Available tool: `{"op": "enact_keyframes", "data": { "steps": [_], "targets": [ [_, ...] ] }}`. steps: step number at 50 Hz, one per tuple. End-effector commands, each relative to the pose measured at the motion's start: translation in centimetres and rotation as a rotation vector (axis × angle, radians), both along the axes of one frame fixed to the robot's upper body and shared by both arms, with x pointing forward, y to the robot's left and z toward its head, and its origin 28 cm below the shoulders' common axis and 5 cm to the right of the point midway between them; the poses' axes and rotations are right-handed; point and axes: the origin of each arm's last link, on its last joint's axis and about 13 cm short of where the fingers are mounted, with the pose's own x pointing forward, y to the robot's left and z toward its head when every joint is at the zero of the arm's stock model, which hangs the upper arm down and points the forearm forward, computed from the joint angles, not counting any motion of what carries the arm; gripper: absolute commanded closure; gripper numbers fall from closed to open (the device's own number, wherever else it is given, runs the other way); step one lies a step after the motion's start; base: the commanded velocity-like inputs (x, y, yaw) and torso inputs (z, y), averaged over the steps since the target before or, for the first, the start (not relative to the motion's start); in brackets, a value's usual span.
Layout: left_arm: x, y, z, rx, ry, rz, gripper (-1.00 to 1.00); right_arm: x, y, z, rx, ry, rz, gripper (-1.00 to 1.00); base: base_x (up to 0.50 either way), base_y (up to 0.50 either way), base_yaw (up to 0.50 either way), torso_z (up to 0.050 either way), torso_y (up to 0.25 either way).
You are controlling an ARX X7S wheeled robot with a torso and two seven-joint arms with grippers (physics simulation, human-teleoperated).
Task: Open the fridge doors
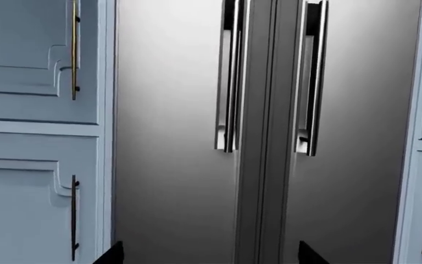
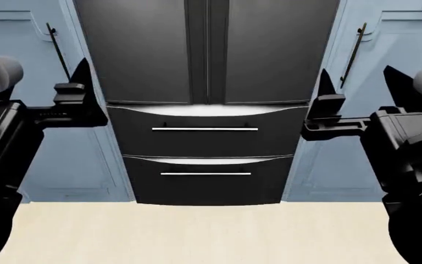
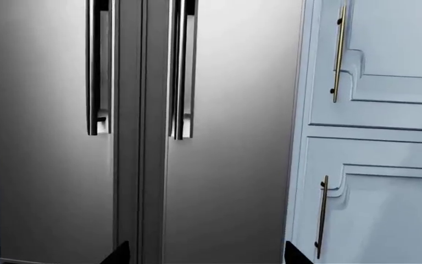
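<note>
The fridge doors stand shut side by side: the left door (image 2: 134,49) and the right door (image 2: 281,49), glossy dark grey. Their vertical bar handles flank the centre seam, the left handle (image 1: 231,77) and the right handle (image 1: 315,82); both also show in the right wrist view, left handle (image 3: 97,66) and right handle (image 3: 183,66). My left gripper (image 1: 211,256) is open, held in front of the left door and apart from it. My right gripper (image 3: 207,254) is open too, facing the right door with nothing between its fingers.
Two wide black drawers with horizontal silver handles sit under the doors, the upper drawer (image 2: 205,140) and the lower drawer (image 2: 205,184). Pale blue cabinet doors with thin handles flank the fridge: left cabinet (image 2: 20,38), right cabinet (image 2: 401,38). Light wood floor (image 2: 196,236) lies in front.
</note>
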Motion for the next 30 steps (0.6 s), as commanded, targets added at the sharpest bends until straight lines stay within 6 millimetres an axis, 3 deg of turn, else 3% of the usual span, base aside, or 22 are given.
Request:
{"op": "enact_keyframes", "data": {
  "steps": [1, 12, 30],
  "targets": [
    [-0.13, -0.06, -0.06, 0.002, -0.004, -0.004, -1.0, -0.06, -0.04, -0.1, 0.005, -0.002, 0.001, -1.0, 0.0, 0.0, 0.0, 0.0, 0.0],
    [-0.29, -0.02, -0.11, 0.007, -0.027, -0.014, -1.0, 0.07, -0.04, -0.12, 0.006, -0.002, 0.005, -1.0, 0.0, 0.0, 0.0, 0.0, 0.0],
    [-0.27, 0.03, -0.18, -0.002, -0.041, -0.024, -1.0, 0.53, -0.03, -0.29, 0.008, -0.002, 0.013, -1.0, 0.0, 0.0, 0.0, 0.049, -0.009]
  ]
}}
